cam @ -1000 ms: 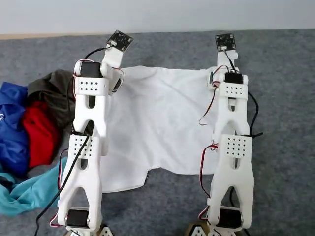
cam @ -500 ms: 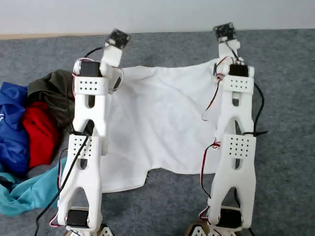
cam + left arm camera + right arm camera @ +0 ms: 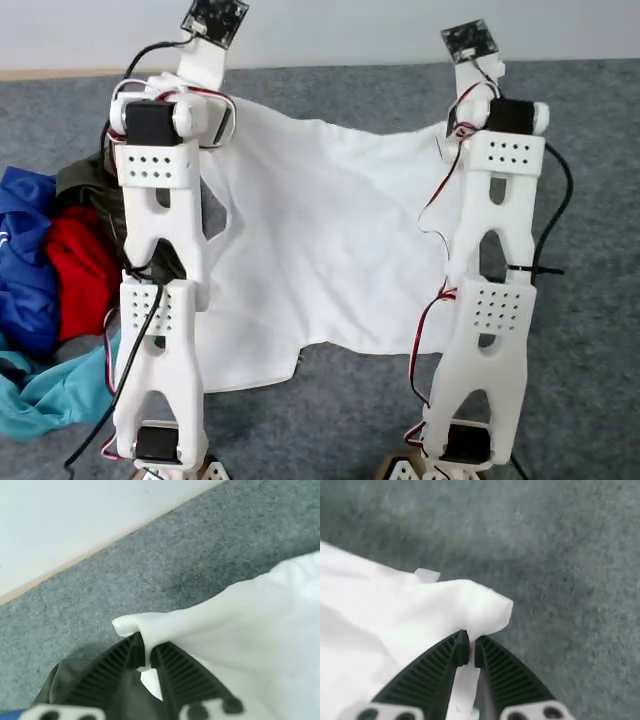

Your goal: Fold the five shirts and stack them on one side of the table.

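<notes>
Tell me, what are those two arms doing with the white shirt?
Left jaws, right jaws: both shut, each pinching a far corner of the white shirt. Far edge held up, rest on table. Other shirts heaped beside left arm.

This looks like a robotics test bench in a plain room, not a home. A white plastic left arm and its twin right arm, with perforated shells, a bare black servo motor and loose red and black wires, stand side by side on a surface of grey felt-like carpet. Behind it is a bare pale wall with a thin beige strip at its foot. A white cloth shirt and a heap of blue, red, dark and teal garments lie on the carpet.
</notes>
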You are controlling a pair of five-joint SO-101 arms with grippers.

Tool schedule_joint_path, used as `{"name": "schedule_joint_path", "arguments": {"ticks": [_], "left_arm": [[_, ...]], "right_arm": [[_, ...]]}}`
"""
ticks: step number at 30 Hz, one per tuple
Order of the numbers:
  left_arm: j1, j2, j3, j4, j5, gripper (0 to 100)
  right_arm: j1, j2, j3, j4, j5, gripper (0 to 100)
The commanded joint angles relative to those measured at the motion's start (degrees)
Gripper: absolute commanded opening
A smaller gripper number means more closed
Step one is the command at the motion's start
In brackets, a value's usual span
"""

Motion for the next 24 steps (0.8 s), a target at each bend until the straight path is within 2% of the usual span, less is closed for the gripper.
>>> {"name": "schedule_joint_path", "arguments": {"ticks": [1, 8, 14, 19, 24], "left_arm": [[0.0, -4.4, -0.57, 1.58, 0.18, 0], [-0.09, -4.22, 13.05, 1.49, -1.32, 0], [0.0, -3.87, 18.68, 0.79, -1.32, 0], [-0.35, -3.87, 20.26, -6.24, -1.32, 0], [-0.53, -3.78, 26.59, -19.34, -1.32, 0]], "right_arm": [[0.57, -5.49, -1.93, 5.49, 6.68, 1.0], [2.33, -6.02, -1.93, 7.08, 7.56, 1.0], [4.09, -7.34, -5.8, 7.08, 7.56, 1.0], [4.44, -6.46, -10.37, 3.91, 7.56, 1.0], [5.32, -6.02, -12.04, -0.84, 7.47, 1.0]]}}
